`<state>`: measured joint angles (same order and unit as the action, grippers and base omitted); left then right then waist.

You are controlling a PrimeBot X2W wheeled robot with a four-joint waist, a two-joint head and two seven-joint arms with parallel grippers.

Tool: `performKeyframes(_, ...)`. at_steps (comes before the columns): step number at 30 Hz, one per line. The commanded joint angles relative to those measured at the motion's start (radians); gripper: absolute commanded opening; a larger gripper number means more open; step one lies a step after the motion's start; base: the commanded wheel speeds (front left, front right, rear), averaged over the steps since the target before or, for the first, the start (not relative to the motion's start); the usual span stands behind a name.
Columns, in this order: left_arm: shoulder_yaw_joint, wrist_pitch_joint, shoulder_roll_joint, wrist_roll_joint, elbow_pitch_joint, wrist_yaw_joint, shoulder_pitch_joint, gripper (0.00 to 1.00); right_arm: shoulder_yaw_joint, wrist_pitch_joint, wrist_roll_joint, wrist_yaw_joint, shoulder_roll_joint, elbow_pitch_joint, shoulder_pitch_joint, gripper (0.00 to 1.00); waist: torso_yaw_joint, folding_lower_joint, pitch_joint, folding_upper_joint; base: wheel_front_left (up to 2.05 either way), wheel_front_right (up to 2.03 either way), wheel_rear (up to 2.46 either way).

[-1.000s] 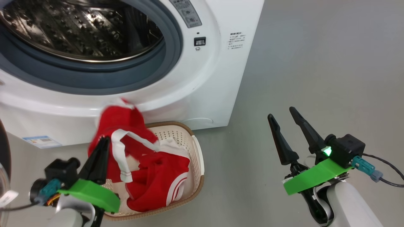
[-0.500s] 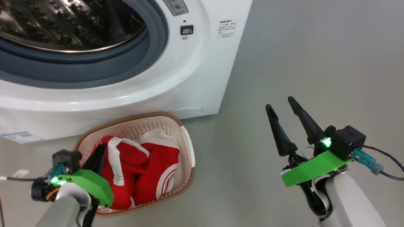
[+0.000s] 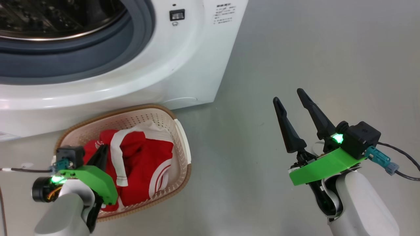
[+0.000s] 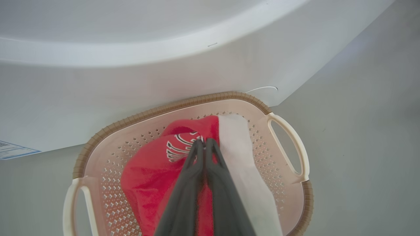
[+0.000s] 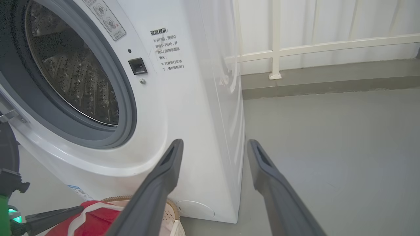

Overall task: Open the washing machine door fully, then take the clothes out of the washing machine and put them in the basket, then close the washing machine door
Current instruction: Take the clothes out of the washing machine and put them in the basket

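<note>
The cream basket (image 3: 137, 108) stands on the floor against the washing machine (image 3: 183, 65). The clothes lie in it: a red jersey (image 4: 154, 164) with white lettering, red shorts (image 3: 144, 170) and a white garment (image 4: 242, 164). My left gripper (image 4: 203, 141) reaches down into the basket, shut on a fold of the red jersey. My right gripper (image 3: 288, 96) hovers open over bare floor to the right, holding nothing. In the right wrist view the steel drum (image 5: 72, 75) shows through the open mouth, and a dark edge of the washing machine door (image 5: 6, 147) stands swung out at the left.
Grey floor (image 3: 295, 49) spreads to the right of the machine. A low ledge with a white railing (image 5: 275, 49) runs behind it. A cable (image 3: 403, 173) trails from my right wrist.
My left gripper has come down from in front of the machine, lowering the red jersey into the basket. The head camera has shifted, so the machine sits higher and further left. The right gripper stays open.
</note>
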<state>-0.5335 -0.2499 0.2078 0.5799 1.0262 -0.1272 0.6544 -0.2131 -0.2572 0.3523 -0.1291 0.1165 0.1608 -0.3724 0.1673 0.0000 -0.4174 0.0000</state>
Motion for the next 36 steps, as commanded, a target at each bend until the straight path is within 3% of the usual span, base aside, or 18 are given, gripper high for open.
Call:
performKeyframes(1,0.025,-0.012,0.018,-0.013,0.008,-0.002,0.028,0.02,-0.019,-0.005,-0.012,-0.002,-0.012,-0.026,-0.007,1.00,0.018,0.0000,-0.022,0.0000,0.00,0.00,0.00)
performKeyframes(6,0.008,-0.012,-0.004,-0.013,0.049,-0.003,0.049,0.04,-0.020,-0.005,-0.017,-0.002,-0.018,-0.031,-0.015,1.00,0.031,0.0000,-0.047,0.0000,0.00,0.00,0.00)
performKeyframes(7,0.002,-0.012,-0.008,-0.010,0.055,-0.003,0.052,0.07,-0.019,-0.005,-0.018,-0.002,-0.019,-0.032,-0.016,1.00,0.032,0.0000,-0.049,0.0000,0.00,0.00,0.00)
performKeyframes(8,-0.004,-0.012,-0.012,-0.005,0.063,-0.003,0.055,0.18,-0.019,-0.005,-0.019,-0.002,-0.020,-0.032,-0.017,1.00,0.032,0.0000,-0.052,0.0000,0.00,0.00,0.00)
performKeyframes(9,-0.009,-0.012,-0.015,0.004,0.072,-0.003,0.057,0.40,-0.018,-0.005,-0.019,-0.002,-0.020,-0.032,-0.017,1.00,0.033,0.0000,-0.054,0.0000,0.00,0.00,0.00)
performKeyframes(10,-0.014,-0.012,-0.017,0.011,0.080,-0.003,0.061,1.00,-0.018,-0.005,-0.020,-0.002,-0.020,-0.032,-0.017,1.00,0.033,0.0000,-0.055,0.0000,0.00,0.00,0.00)
performKeyframes(24,-0.053,-0.012,-0.008,0.075,0.049,-0.003,0.035,1.00,-0.028,-0.005,-0.020,-0.002,-0.019,-0.012,-0.020,1.00,0.004,0.0000,-0.018,0.0000,0.00,0.00,0.00)
performKeyframes(36,0.009,-0.012,0.025,0.062,-0.071,-0.003,-0.036,1.00,-0.030,-0.005,-0.007,-0.002,-0.003,0.001,-0.002,1.00,-0.032,0.0000,0.049,0.0000,0.00,0.00,0.00)
